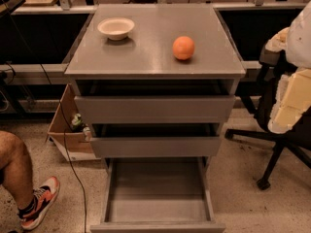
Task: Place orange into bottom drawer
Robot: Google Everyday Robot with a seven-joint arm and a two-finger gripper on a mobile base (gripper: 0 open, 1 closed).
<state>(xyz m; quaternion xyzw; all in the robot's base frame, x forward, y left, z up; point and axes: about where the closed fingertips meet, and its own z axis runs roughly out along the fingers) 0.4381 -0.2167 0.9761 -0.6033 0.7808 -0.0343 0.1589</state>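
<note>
The orange (183, 48) sits on the grey cabinet top (155, 57), right of centre. The bottom drawer (158, 208) is pulled out towards me and its tray is empty. The two upper drawers are slightly ajar. My gripper (290, 101) is at the right edge of the camera view, close to the camera, higher than the cabinet top. It is well to the right of the orange and holds nothing that I can see. The white arm (302, 33) rises above it.
A cream bowl (116, 28) stands at the back left of the cabinet top. A black office chair (272, 144) is at the right behind my arm. A person's leg and shoe (34, 200) are at the lower left. A cardboard box (65, 130) and a cable lie left of the cabinet.
</note>
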